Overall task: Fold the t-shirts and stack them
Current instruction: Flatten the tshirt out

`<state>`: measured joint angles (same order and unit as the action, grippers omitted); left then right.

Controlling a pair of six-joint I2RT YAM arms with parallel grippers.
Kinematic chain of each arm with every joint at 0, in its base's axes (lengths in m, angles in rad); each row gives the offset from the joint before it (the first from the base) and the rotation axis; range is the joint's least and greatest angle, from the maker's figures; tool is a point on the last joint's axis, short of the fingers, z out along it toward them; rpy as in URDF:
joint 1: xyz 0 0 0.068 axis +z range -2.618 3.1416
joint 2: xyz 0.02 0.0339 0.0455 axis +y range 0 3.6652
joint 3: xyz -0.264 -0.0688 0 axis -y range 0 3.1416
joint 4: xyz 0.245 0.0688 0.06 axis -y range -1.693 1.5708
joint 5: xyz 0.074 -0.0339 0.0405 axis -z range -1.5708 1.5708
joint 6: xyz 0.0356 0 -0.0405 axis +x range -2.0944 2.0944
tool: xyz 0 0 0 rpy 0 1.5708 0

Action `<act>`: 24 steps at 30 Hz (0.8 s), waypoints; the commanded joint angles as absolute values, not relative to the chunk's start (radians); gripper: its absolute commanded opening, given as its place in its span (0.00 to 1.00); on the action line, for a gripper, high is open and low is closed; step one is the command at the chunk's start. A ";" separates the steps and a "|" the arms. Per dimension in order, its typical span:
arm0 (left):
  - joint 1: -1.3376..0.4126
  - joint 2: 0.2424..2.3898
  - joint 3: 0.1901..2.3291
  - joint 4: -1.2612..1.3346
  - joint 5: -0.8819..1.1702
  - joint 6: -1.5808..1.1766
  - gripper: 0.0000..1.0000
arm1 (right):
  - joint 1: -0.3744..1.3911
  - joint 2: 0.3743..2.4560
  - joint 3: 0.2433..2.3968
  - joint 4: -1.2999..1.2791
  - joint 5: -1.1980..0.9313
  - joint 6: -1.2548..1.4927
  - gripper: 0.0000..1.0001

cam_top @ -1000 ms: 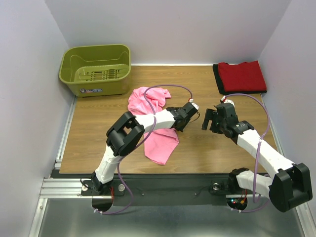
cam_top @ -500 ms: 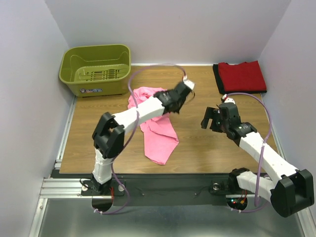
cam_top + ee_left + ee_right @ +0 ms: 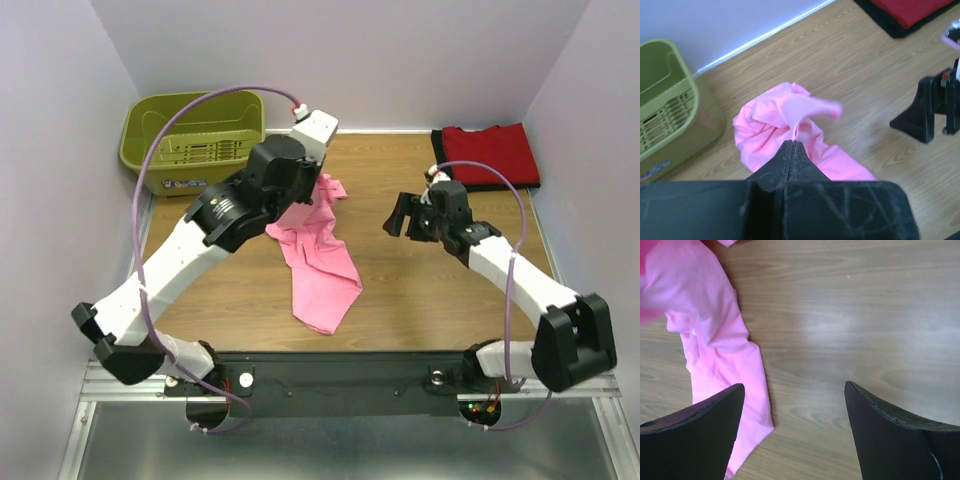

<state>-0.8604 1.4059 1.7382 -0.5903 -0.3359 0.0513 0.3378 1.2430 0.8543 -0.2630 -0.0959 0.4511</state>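
Observation:
The pink t-shirt point(image 3: 322, 270) lies crumpled in a long strip on the wooden table point(image 3: 420, 290). My left gripper point(image 3: 791, 142) is shut on a pinch of its upper part, and the cloth point(image 3: 771, 125) bunches up just beyond the tips. My right gripper point(image 3: 400, 218) stands open to the right of the shirt, low over bare wood. In the right wrist view the pink t-shirt point(image 3: 715, 340) lies by the left finger, with nothing between the jaws of the right gripper point(image 3: 792, 385). A folded red t-shirt point(image 3: 490, 153) rests at the back right on a black one point(image 3: 441, 160) that shows only as an edge.
An olive-green basket point(image 3: 195, 135) stands at the back left against the wall. White walls close in the table on three sides. The left arm's cable point(image 3: 190, 110) loops high over the basket. A metal rail point(image 3: 130, 270) runs along the table's left edge.
My left arm has swung up and toward the back, pulling the pink t-shirt's upper part with it. My right gripper has moved left toward the shirt.

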 commanded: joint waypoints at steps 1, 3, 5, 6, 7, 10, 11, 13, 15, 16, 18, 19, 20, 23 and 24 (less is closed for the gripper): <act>-0.856 1.339 1.655 -0.621 -0.410 0.038 0.00 | 0.336 1.345 0.936 -0.134 -0.192 0.416 0.85; -0.851 1.296 1.631 -0.638 -0.416 0.017 0.00 | 0.336 1.432 0.977 -0.106 -0.248 0.410 0.83; -0.848 1.256 1.585 -0.640 -0.419 0.003 0.00 | 0.336 1.483 1.021 -0.080 -0.307 0.419 0.80; -0.847 1.244 1.568 -0.643 -0.420 0.003 0.00 | 0.336 1.511 1.035 -0.069 -0.320 0.423 0.80; -0.847 1.223 1.553 -0.646 -0.423 -0.036 0.00 | 0.336 1.555 1.046 -0.057 -0.328 0.429 0.79; -0.847 1.178 1.494 -0.657 -0.425 -0.069 0.00 | 0.342 1.656 1.115 -0.026 -0.339 0.433 0.78; -0.847 1.164 1.482 -0.658 -0.422 -0.093 0.00 | 0.348 1.683 1.135 -0.023 -0.334 0.427 0.76; -0.847 1.138 1.451 -0.661 -0.420 -0.115 0.00 | 0.353 1.762 1.202 -0.020 -0.333 0.410 0.74; -0.847 1.095 1.443 -0.670 -0.440 -0.144 0.00 | 0.356 1.819 1.247 -0.011 -0.331 0.405 0.73; -0.845 1.069 1.447 -0.673 -0.448 -0.147 0.00 | 0.356 1.844 1.287 -0.009 -0.333 0.405 0.71; -0.844 1.048 1.463 -0.680 -0.468 -0.155 0.00 | 0.359 1.925 1.333 -0.009 -0.336 0.402 0.70; -0.844 1.039 1.473 -0.681 -0.474 -0.156 0.00 | 0.359 1.949 1.354 -0.009 -0.331 0.402 0.70; -0.844 1.023 1.479 -0.684 -0.491 -0.156 0.00 | 0.360 1.980 1.399 -0.009 -0.330 0.405 0.69; -0.841 0.999 1.509 -0.689 -0.523 -0.155 0.00 | 0.364 2.080 1.482 0.023 -0.316 0.437 0.66; -0.841 0.993 1.519 -0.689 -0.529 -0.156 0.00 | 0.364 2.127 1.505 0.025 -0.322 0.457 0.66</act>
